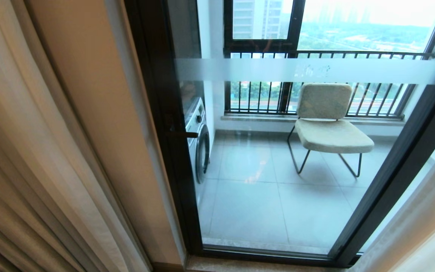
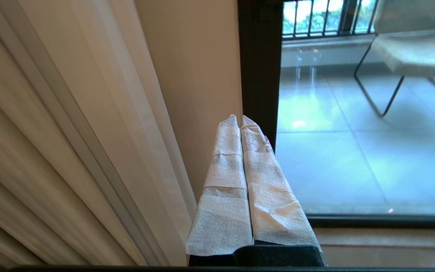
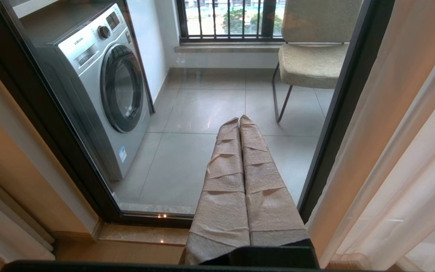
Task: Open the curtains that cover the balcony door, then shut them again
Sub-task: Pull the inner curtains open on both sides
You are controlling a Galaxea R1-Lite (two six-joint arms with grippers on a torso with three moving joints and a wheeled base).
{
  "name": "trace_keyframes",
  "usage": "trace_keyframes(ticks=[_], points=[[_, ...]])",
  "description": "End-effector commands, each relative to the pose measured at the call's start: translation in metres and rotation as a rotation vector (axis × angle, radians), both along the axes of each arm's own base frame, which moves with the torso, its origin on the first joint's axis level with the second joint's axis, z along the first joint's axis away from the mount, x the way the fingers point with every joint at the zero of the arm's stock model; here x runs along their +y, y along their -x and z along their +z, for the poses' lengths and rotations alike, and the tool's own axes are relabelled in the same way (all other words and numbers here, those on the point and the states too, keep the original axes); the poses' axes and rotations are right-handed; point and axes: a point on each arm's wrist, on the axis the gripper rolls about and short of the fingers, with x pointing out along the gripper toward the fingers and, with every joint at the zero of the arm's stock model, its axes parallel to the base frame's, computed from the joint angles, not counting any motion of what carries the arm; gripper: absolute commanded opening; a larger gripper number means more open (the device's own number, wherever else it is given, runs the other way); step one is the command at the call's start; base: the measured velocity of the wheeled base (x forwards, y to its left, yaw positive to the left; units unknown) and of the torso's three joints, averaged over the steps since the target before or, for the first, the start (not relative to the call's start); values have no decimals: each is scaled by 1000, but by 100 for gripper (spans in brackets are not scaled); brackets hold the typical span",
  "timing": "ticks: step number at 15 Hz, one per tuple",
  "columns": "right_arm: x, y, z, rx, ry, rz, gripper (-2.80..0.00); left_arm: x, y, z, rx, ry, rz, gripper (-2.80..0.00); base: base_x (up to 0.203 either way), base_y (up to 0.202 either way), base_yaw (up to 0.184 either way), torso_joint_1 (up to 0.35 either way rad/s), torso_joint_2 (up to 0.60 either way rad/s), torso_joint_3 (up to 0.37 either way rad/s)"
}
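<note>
Curtains point(image 1: 32, 151): cream pleats gathered at 9 o'clock of the head view, sheer layer point(image 1: 421, 211) bunched at 4 o'clock, balcony door point(image 1: 278, 158) bare between, chair point(image 1: 327, 121) and washing machine point(image 1: 198, 139) visible through the glass. Left gripper point(image 2: 239, 120) and right gripper point(image 3: 239, 121): cloth-wrapped fingers pressed together, holding nothing, aimed at the door. Closing step judged in hand: take a hemmed edge rather than a loose pleat, draw level across the glass, avoid snagging the frame.
</note>
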Motion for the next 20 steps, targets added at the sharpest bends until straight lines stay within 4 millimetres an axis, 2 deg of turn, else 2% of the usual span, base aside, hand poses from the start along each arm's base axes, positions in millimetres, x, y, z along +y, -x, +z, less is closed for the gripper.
trace_keyframes(ticks=[1,20], points=[[0,0,0,-1,0,0,-280,0,0,0,-3,-3,-6,-280,0,0,0,0,0,0],[0,0,0,-2,0,0,-280,0,0,0,1,40,-6,-280,0,0,0,0,0,0]])
